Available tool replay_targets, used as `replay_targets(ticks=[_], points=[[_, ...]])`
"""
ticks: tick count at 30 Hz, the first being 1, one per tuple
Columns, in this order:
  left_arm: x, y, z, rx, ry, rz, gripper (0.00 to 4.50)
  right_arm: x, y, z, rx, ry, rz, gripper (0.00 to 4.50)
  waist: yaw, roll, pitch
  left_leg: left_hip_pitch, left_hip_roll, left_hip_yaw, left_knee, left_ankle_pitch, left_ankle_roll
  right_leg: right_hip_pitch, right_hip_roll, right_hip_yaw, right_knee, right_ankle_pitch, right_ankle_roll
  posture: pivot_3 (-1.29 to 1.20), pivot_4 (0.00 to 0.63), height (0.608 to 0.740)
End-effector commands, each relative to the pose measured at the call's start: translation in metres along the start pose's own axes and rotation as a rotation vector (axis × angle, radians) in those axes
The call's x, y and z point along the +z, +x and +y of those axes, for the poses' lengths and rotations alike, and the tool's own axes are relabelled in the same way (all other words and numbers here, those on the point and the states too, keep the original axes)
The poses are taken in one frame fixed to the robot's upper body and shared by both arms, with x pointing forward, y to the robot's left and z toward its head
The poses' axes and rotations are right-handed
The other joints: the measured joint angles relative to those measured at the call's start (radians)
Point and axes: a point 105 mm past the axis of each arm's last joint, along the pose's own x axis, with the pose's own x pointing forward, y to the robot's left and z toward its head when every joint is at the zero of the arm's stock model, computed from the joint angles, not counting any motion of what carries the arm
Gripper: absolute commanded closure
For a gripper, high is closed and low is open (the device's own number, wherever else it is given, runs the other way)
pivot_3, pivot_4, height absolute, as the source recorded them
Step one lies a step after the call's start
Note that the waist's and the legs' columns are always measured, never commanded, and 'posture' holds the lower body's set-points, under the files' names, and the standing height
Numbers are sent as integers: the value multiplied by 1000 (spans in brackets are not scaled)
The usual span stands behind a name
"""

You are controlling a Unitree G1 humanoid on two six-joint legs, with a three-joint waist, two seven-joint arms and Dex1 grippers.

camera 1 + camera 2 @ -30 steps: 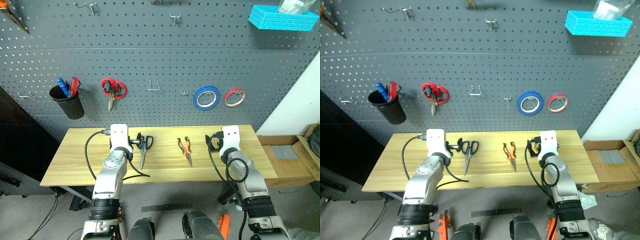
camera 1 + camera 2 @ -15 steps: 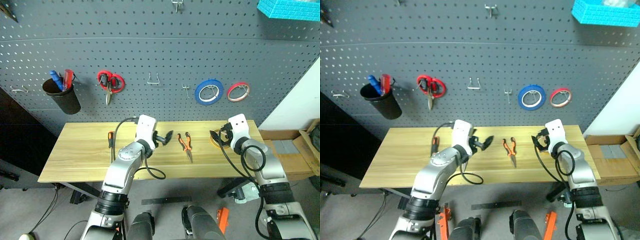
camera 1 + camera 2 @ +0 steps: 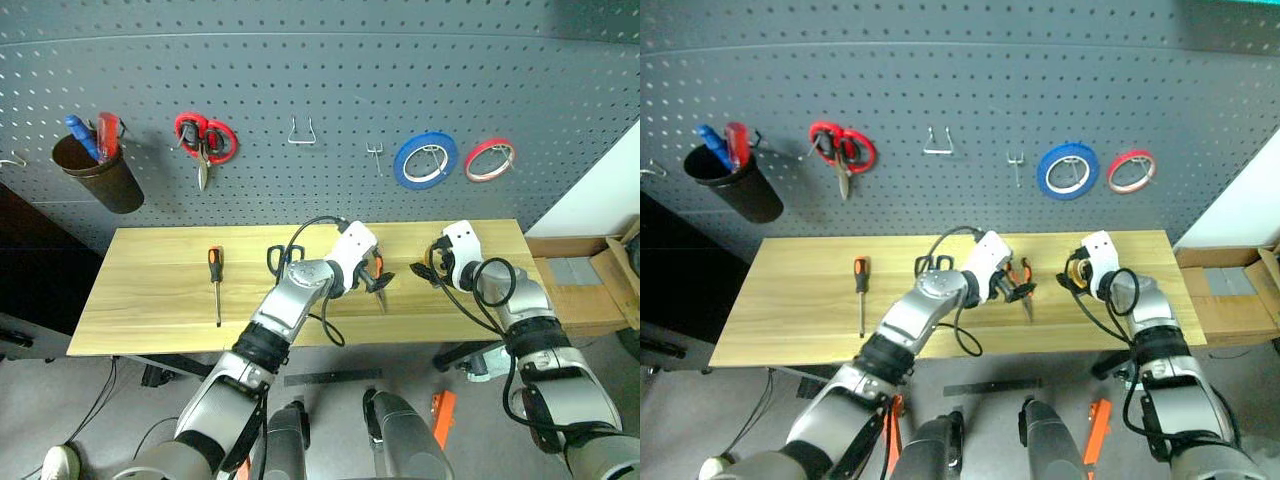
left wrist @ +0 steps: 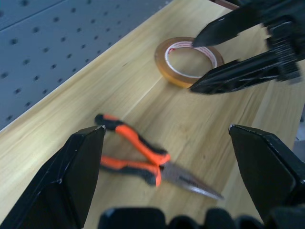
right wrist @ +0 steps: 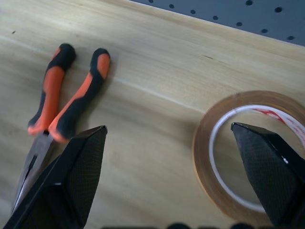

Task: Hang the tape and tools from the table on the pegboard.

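Lying flat: the tape, a yellow ring, rests on the table near its right end, apart from the pliers.
Pliers: the pliers lie flat at mid-table, orange-and-black handles toward the pegboard, nose toward the front edge.
Scissors: the dark-handled scissors lie left of the pliers, mostly hidden behind the left arm.
Screwdriver: the screwdriver lies further left, well apart from the rest, handle toward the pegboard.
Left gripper: the left gripper hangs just over the pliers, fingers spread wide to either side of them, pinching nothing.
Right gripper: the right gripper hovers at the tape, fingers spread wide, one finger over the ring; whether it touches, I cannot tell.
Pegboard: the pegboard stands behind the table, dark grey with rows of holes.
On the pegboard: from left, a black cup holding blue and red tools, red scissors, two bare hooks, a blue roll and a thin red roll.
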Motion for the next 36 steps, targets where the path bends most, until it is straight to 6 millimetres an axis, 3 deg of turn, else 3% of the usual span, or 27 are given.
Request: replay_targets(ticks=[1, 4, 13, 20, 23, 33, 34, 36], points=[[14, 10, -9, -63, 70, -37, 55, 12, 0, -13, -29, 57, -32, 0, 0, 0, 3, -2, 0, 1, 0, -1, 1, -2, 0, 1, 0, 0, 1, -94, 326, 740], [16, 15, -11, -88, 98, -37, 55, 14, 2, -17, -37, 96, -26, 0, 1, 0, 5, -13, 0, 5, 2, -1, 1, -15, -2, 4, 2, 0, 3, -91, 338, 740], [16, 17, -10, -108, 116, -28, 55, 0, 5, -23, -45, 248, 51, 0, 0, -4, 42, -12, -4, 7, 3, -2, 3, -16, -12, 6, 10, -4, 10, -74, 375, 740], [14, 17, -12, -107, 114, -24, 55, -15, 6, -18, -18, 191, 107, 0, -2, -5, 49, -12, -4, 7, 4, -2, 3, -18, -11, 6, 14, -4, 11, -67, 390, 740], [16, 17, -10, -101, 110, -25, 0, -21, 5, -23, -42, 162, 119, 547, -2, -6, 54, -11, -4, 7, 4, -2, 3, -17, -11, 6, 14, -4, 11, -57, 404, 740], [19, 19, -7, -73, 104, -37, 0, -29, 5, -21, -41, 131, 137, 3999, -2, -10, 75, -11, -3, 6, 4, -2, 3, -17, -11, 6, 14, -4, 11, -52, 425, 740], [20, 19, -7, -72, 104, -38, 0, -29, 5, -21, -42, 124, 138, 4236, -2, -11, 77, -11, -3, 6, 4, -2, 3, -17, -11, 6, 14, -4, 11, -51, 425, 740], [20, 20, -7, -69, 103, -39, 0, -29, 5, -22, -46, 113, 140, 4248, -2, -13, 79, -11, -3, 6, 4, -1, 2, -17, -11, 6, 15, -4, 11, -53, 425, 740]])
